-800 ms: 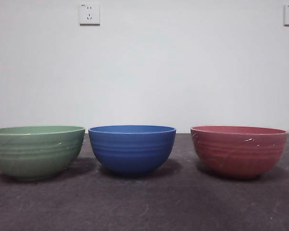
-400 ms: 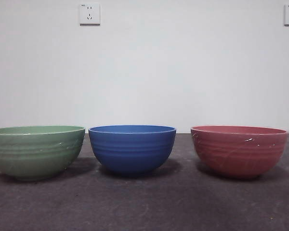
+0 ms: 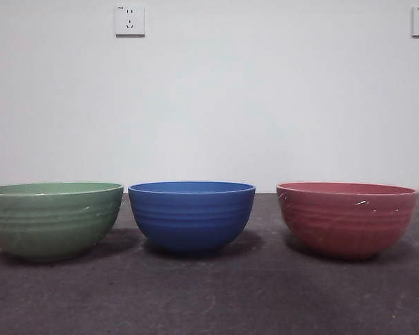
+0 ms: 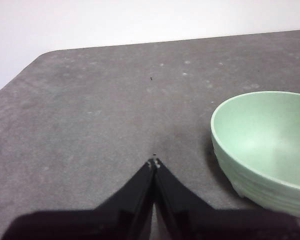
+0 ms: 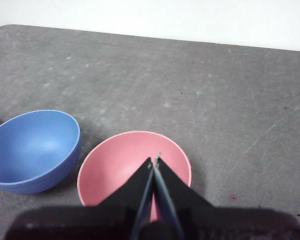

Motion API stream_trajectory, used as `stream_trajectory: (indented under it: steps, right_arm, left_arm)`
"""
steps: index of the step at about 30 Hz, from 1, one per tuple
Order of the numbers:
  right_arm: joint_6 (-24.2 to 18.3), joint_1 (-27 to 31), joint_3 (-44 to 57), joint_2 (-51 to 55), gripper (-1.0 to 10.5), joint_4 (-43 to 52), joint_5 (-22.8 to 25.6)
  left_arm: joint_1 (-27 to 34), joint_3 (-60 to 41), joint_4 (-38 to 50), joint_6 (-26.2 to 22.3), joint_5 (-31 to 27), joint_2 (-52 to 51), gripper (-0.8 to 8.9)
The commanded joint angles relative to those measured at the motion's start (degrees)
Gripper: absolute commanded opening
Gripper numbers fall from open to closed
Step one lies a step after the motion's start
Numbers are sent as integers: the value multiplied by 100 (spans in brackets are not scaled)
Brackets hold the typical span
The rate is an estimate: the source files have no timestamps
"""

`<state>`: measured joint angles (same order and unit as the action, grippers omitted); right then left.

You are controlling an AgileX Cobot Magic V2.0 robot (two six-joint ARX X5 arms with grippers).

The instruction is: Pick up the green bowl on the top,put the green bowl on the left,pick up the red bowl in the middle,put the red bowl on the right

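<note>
Three bowls stand in a row on the grey table. The green bowl [image 3: 52, 220] is on the left, upright and empty; it also shows in the left wrist view [image 4: 265, 145]. The red bowl [image 3: 346, 218] is on the right, upright and empty; it also shows in the right wrist view [image 5: 125, 167]. My left gripper [image 4: 154, 163] is shut and empty, raised above bare table beside the green bowl. My right gripper [image 5: 156, 161] is shut and empty, raised above the red bowl. Neither gripper shows in the front view.
A blue ribbed bowl [image 3: 191, 215] stands in the middle between the other two, also in the right wrist view [image 5: 32, 150]. A white wall with two sockets stands behind the table. The table's far edge and a rounded corner [image 4: 50, 52] show in the wrist views.
</note>
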<state>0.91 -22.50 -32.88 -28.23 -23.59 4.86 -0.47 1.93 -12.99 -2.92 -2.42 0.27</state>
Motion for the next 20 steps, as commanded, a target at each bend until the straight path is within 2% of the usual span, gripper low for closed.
stream_trajectory:
  steps: [1, 7, 11, 13, 16, 20]
  right_arm:
    - [70, -2, 26, 11, 3, 37, -2]
    - [59, -17, 26, 31, 1, 11, -2]
    - [-66, 59, 79, 590, 1, -391, 131]
    - [-341, 289, 317, 962, 1, -332, 105]
    - [-507, 782, 896, 1453, 1, -13, 63]
    - [-557, 1333, 1744, 1985, 1, 409, -431]
  left_arm:
    - [15, -90, 31, 35, -15, -7, -3]
    - [15, -90, 31, 33, -15, -7, -3]
    - [17, -90, 31, 35, -15, -7, -4]
    - [17, -90, 31, 35, -15, -7, -4]
    - [15, -90, 31, 35, -17, -7, -3]
    - [17, -90, 31, 35, -15, -7, -3]
